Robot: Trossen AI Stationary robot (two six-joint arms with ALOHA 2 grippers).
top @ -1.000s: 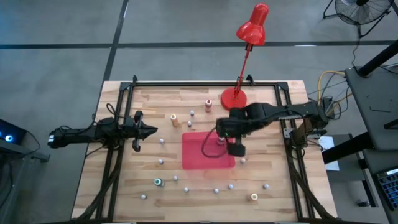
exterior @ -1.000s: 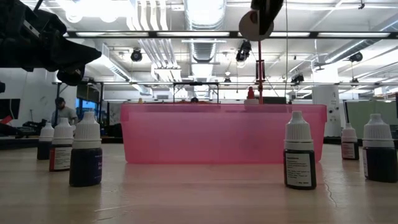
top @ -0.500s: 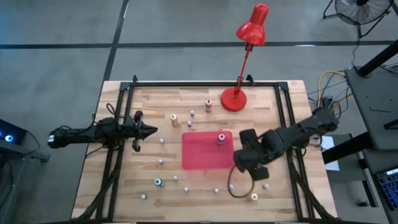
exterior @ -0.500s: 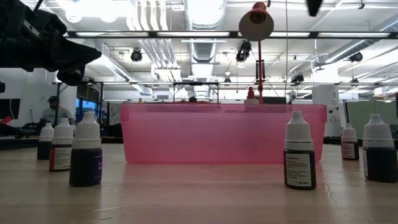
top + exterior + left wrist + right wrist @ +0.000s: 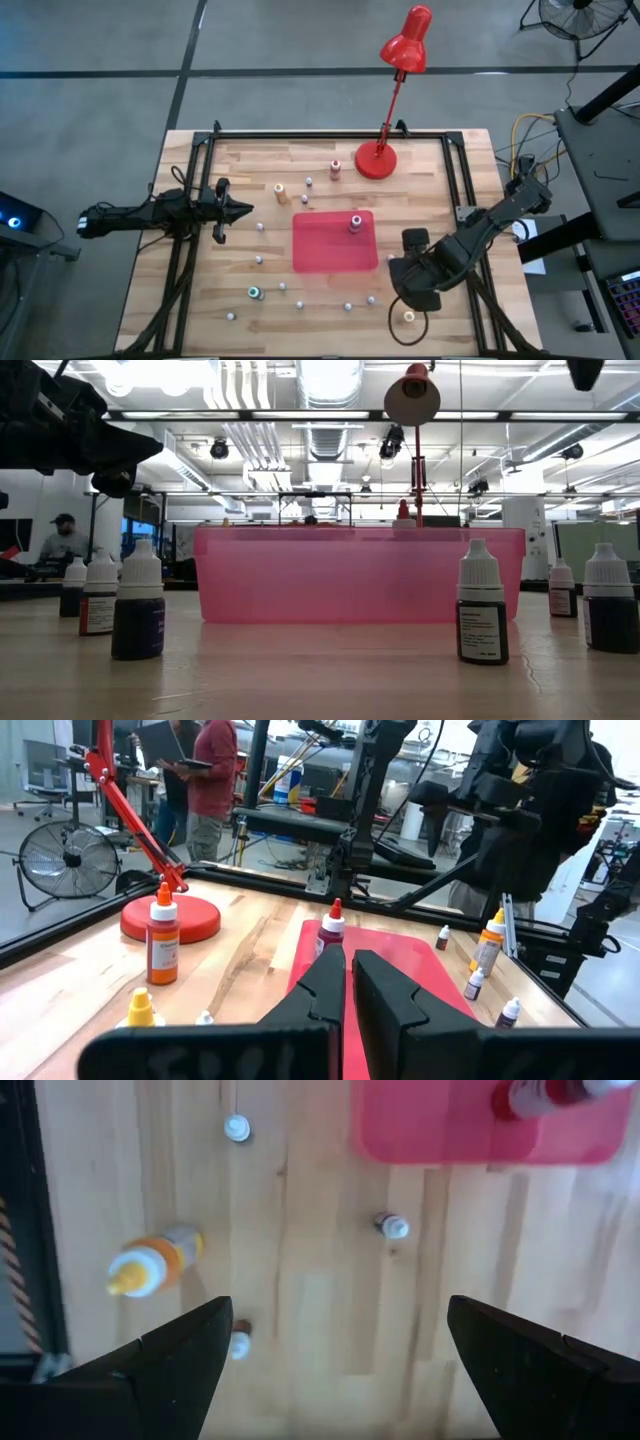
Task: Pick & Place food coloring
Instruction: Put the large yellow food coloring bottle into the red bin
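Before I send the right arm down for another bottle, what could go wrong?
The open right gripper hangs over several close bottles: the yellow bottle and a small bottle beside it. A finger could tip one. The tray holds only one bottle, so many pickups remain. The left gripper waits far off.

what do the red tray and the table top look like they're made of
Red tray: likely translucent plastic with a smooth, slightly glossy wall; in the low view light glows pink through it. Table top: apparently wood, pale jointed planks with visible grain and seams, matte or lightly sealed.
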